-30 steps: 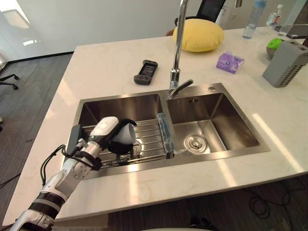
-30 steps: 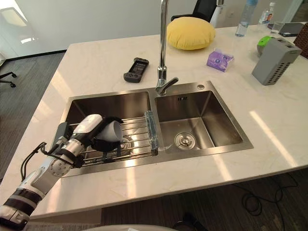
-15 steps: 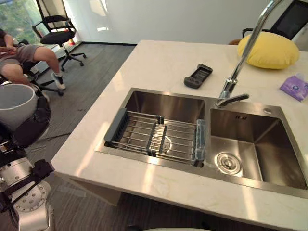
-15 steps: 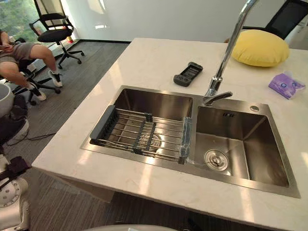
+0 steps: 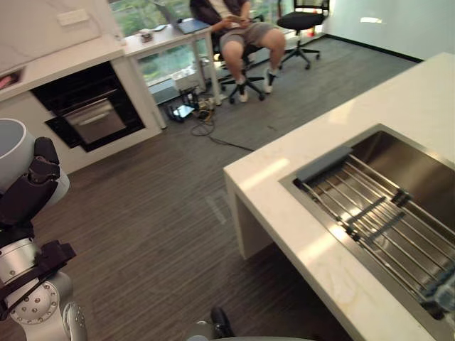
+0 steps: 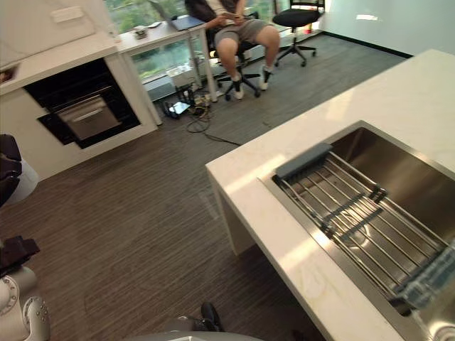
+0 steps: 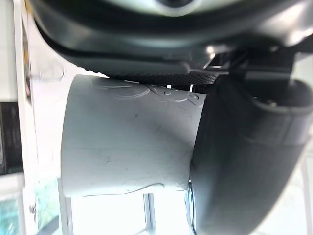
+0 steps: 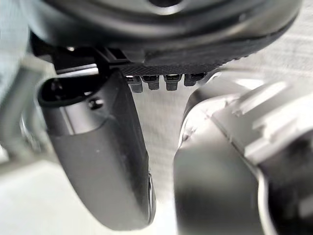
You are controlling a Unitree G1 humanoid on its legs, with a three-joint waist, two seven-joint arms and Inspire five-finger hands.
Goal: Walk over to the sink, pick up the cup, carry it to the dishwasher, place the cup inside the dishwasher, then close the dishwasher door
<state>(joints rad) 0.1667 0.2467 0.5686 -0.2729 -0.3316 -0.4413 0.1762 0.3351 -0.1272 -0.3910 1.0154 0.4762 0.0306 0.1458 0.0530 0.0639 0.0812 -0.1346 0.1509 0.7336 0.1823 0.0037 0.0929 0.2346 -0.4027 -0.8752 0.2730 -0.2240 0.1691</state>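
My left hand (image 5: 28,192) is raised at the far left, shut on the pale grey cup (image 5: 10,150), which it holds upright over the floor. Up close, its thumb (image 7: 244,161) wraps the cup's wall (image 7: 127,142). A black built-in appliance with a silver front panel (image 5: 91,114) sits low in the white cabinet at the back left, across the floor from the cup. The steel sink (image 5: 398,192) with its wire rack (image 5: 380,217) lies to the right. My right hand (image 8: 102,156) hangs idle with its thumb straight and nothing in it.
The marble counter's corner (image 5: 263,177) juts into the room on the right. A person (image 5: 245,28) sits on an office chair at a desk (image 5: 167,35) at the back, with cables and a power strip (image 5: 188,106) on the floor below. Dark grey carpet (image 5: 156,213) lies between.
The camera has swung left, away from the sink, which now sits at the right edge. The cup stays in my left hand. The cabinet with the black appliance has come into view.
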